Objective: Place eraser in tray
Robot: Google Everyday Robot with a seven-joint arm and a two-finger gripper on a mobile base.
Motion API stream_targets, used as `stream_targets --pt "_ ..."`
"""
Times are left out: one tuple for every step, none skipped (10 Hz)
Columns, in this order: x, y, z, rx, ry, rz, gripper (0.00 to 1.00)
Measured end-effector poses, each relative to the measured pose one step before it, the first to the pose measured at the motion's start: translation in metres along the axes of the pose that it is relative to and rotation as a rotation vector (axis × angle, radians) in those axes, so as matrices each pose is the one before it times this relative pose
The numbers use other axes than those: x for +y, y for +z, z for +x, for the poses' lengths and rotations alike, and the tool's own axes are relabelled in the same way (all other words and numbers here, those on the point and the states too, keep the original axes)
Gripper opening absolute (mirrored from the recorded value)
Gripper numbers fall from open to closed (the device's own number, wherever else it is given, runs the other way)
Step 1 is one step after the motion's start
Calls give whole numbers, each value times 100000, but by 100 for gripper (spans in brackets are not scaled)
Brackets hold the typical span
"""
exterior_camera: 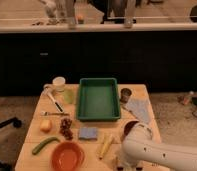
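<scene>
The green tray (pixel 98 100) stands empty at the middle back of the wooden table (pixel 37 132). The eraser does not show; it may be hidden behind my arm. My white arm (pixel 152 152) reaches in from the lower right and bends down at the table's front right. My gripper (pixel 123 165) is at its end, low at the front edge, right of the banana (pixel 106 146) and well in front of the tray. A dark brown rounded thing (pixel 128 127) peeks out just behind the arm; I cannot tell what it is.
A blue-grey sponge (pixel 88 133) lies in front of the tray, with an orange bowl (pixel 68 156) at the front. Grapes (pixel 67 128), an orange fruit (pixel 45 125), a green vegetable (pixel 44 145), utensils (pixel 54 102) and a white cup (pixel 58 83) are on the left. A can (pixel 125 94) and a cloth (pixel 138 109) are on the right.
</scene>
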Motion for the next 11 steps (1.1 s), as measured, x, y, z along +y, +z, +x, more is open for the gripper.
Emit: stream_targets --pt "-184 181 153 688 585 -128 80" --pt "-88 108 283 613 2025 240 80" --pt "-18 112 319 585 2384 252 80" --pt "-77 105 270 381 2325 281 80" --pt "-98 186 297 403 2424 99 80" --pt "-137 296 358 137 2704 -172 80" --pt "-200 268 194 207 1750 -118 80" --pt "-151 392 255 569 1652 -449 80" --pt "-192 461 281 523 1814 -584 80" --pt "-116 358 429 126 1984 -471 80" --pt "-135 247 358 -86 1678 -274 80"
